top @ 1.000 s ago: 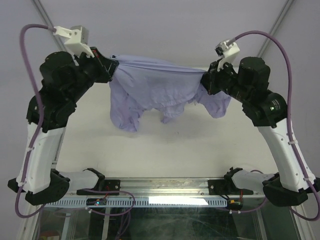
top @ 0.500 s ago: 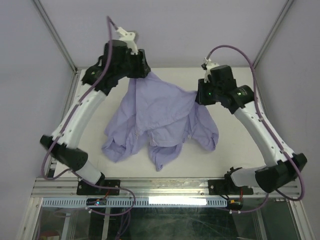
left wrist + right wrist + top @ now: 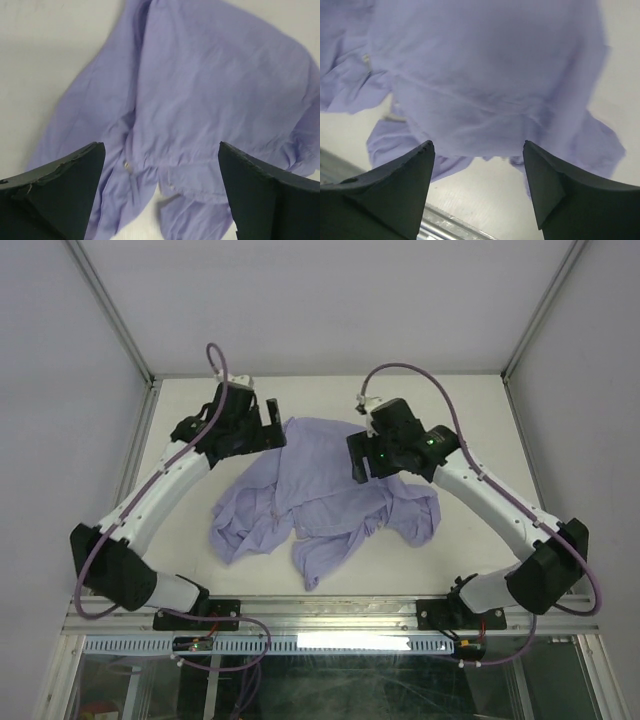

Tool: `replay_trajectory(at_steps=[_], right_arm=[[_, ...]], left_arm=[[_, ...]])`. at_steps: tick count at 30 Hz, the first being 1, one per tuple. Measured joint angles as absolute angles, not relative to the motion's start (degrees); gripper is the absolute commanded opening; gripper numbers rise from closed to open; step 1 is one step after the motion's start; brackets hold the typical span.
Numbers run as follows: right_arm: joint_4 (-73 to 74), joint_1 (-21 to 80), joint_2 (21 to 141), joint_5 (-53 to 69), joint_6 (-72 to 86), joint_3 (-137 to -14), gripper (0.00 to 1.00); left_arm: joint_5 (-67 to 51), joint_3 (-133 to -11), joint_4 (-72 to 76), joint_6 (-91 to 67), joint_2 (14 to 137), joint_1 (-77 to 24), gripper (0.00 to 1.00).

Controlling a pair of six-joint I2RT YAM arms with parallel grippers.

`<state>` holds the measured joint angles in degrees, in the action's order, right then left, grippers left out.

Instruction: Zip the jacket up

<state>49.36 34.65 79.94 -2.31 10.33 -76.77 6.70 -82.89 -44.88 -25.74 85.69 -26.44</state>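
The lavender jacket (image 3: pixel 320 490) lies crumpled on the white table, with its sleeves and hem bunched toward the near side. My left gripper (image 3: pixel 268 425) hovers at its far left edge, open, nothing between its fingers. My right gripper (image 3: pixel 358 456) hovers over its far right part, also open and empty. In the left wrist view the jacket (image 3: pixel 210 75) spreads below the wide-apart fingers of the left gripper (image 3: pixel 161 145), with small pale snaps or buttons along a front edge. The right wrist view shows the jacket (image 3: pixel 485 65) beneath the right gripper (image 3: pixel 478 143).
The table (image 3: pixel 480 410) is bordered by metal frame posts and grey walls at the back and sides. A metal rail (image 3: pixel 330 605) runs along the near edge between the arm bases, and shows in the right wrist view as the rail (image 3: pixel 445 220).
Both grippers held the jacket stretched in the air between them, then came down toward the table and opened. The jacket has dropped onto the table in a heap.
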Motion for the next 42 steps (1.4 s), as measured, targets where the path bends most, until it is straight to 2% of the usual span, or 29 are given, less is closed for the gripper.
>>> replay_trajectory(at_steps=[5, 9, 13, 19, 21, 22, 25, 30, 35, 37, 42], right_arm=[[43.7, 46.2, 86.5, 0.7, 9.3, -77.9, 0.79], [40.3, 52.1, 96.6, 0.8, 8.8, -82.0, 0.84], [37.2, 55.7, 107.0, -0.7, 8.5, -88.2, 0.87], [34.7, 56.8, 118.6, -6.2, 8.5, -95.6, 0.86], [34.5, 56.5, 121.1, -8.3, 8.4, -96.8, 0.78], [34.5, 56.3, 122.1, -9.2, 8.5, -97.2, 0.71], [34.7, 55.7, 124.0, -11.2, 8.4, -97.5, 0.40], [35.4, 54.1, 122.8, -13.0, 8.8, -95.7, 0.00], [37.4, 50.0, 115.0, -13.5, 9.0, -89.7, 0.00], [38.5, 47.4, 110.7, -14.2, 9.0, -87.4, 0.00], [41.0, 38.6, 96.9, -15.3, 9.0, -80.4, 0.00]], left_arm=[[9.2, -64.2, -45.6, -36.8, 67.9, -22.2, 0.99], [9.2, -52.5, -47.5, -46.4, 60.8, -17.3, 0.99], [10.7, -46.3, -50.7, -54.6, 61.8, -15.6, 0.99], [14.9, -45.3, -55.8, -62.3, 70.4, -15.7, 0.99], [15.1, -45.2, -56.2, -62.8, 73.5, -15.6, 0.99], [15.1, -45.1, -56.2, -62.9, 75.0, -15.6, 0.99], [15.0, -44.6, -55.6, -62.9, 77.6, -15.6, 0.99], [15.1, -44.1, -54.2, -62.6, 79.0, -15.6, 0.98], [16.2, -45.0, -52.5, -62.2, 82.6, -15.6, 0.97], [16.6, -46.9, -51.9, -61.9, 84.9, -15.6, 0.91], [17.4, -52.1, -49.7, -60.0, 90.4, -15.7, 0.55]])
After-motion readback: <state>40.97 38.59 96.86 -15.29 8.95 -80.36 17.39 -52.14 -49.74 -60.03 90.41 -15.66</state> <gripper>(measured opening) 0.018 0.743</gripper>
